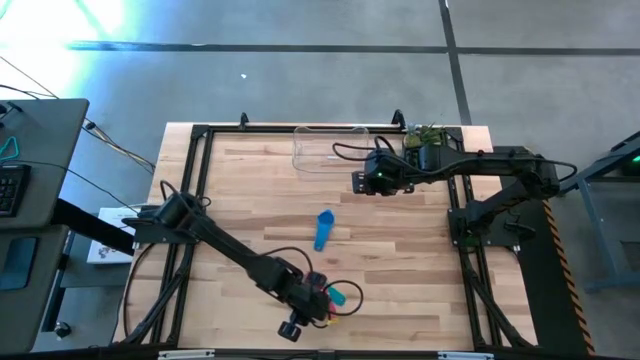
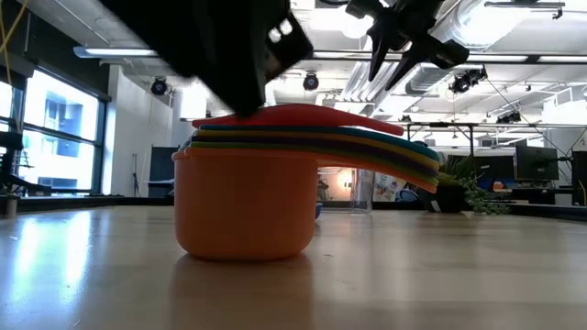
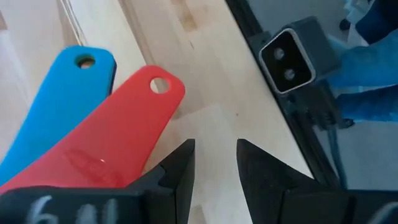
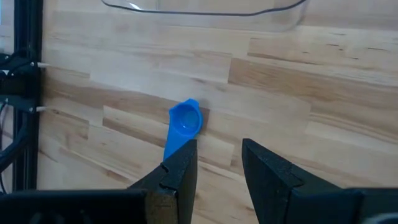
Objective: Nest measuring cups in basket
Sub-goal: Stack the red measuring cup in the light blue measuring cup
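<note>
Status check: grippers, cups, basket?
Left gripper open above nested cup stack, holding nothing. Right gripper open, empty, near basket. Lone blue cup mid-table. Basket path unobstructed.

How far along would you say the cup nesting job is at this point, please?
Done: most cups sit nested in one stack near the table's front edge. In hand: the left gripper hovers open over that stack, holding nothing. Left: a lone blue cup lies mid-table, and the clear basket at the back holds no cups. The right gripper waits open.

Wooden table [image 1: 400, 240], potted plant [image 1: 428, 135] at far corner
</note>
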Controlling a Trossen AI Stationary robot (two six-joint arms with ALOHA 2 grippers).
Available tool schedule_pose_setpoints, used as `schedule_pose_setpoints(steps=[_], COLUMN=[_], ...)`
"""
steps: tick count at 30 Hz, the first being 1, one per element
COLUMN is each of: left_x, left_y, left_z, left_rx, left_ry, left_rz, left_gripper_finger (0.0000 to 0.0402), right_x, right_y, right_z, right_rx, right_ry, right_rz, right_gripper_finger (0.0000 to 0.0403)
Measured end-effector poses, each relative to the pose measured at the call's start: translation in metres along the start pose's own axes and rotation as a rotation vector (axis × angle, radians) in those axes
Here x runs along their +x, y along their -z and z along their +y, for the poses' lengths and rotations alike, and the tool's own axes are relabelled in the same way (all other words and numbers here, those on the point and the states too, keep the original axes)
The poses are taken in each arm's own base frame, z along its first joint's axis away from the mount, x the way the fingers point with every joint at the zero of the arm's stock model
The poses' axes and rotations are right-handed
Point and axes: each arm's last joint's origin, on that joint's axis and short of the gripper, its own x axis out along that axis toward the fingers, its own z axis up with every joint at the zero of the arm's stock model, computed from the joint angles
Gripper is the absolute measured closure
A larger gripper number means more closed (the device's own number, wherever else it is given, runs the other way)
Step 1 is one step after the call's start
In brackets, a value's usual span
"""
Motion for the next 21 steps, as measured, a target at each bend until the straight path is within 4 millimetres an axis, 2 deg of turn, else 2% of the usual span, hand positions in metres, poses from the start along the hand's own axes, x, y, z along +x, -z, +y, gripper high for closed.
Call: schedule_pose_setpoints(steps=[7,21], left_x=[0.003,0.000], left_y=[-0.002,-0.006], left_z=[0.003,0.025], left_rx=[-0.002,-0.040], left_ry=[-0.020,-0.050], left_rz=[-0.023,-0.043], left_gripper_finger=[0.0291,0.0291], right_x=[0.000,0.000], right_y=[0.000,0.000], right_z=[0.000,0.000], right_rx=[-0.001,-0.020], right_ry=[0.001,0.006], right_rz=[-0.005,-0.018], right_gripper_finger=[0.0284,0.0284])
